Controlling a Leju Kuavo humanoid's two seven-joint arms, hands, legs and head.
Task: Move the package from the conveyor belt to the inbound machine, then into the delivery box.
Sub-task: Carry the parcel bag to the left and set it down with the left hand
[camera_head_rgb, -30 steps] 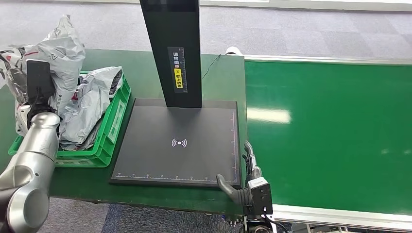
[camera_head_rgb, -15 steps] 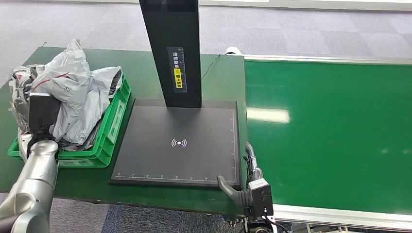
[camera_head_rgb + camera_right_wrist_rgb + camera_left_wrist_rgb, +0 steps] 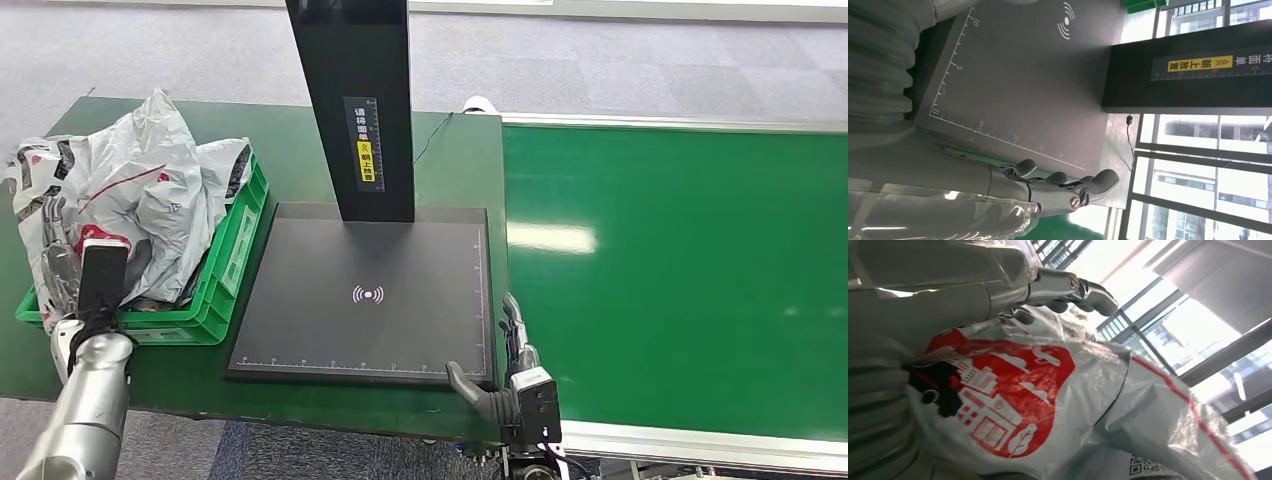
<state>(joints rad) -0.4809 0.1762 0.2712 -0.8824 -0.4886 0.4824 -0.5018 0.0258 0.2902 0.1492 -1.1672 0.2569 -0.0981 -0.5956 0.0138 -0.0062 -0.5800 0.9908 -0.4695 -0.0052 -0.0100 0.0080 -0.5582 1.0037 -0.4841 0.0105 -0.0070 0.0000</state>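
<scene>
While my left hand [image 3: 72, 268] sits against the package [image 3: 130, 190] in the delivery box [image 3: 232, 250], grip unclear, I'd withdraw cleanly; right hand [image 3: 500, 375] fingers [image 3: 1098, 179] apart, idle.

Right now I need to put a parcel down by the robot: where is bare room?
The scanner pad is bare between the black post and its near edge, and the conveyor belt is bare. The green crate is heaped with grey bags, the left hand against them.
</scene>
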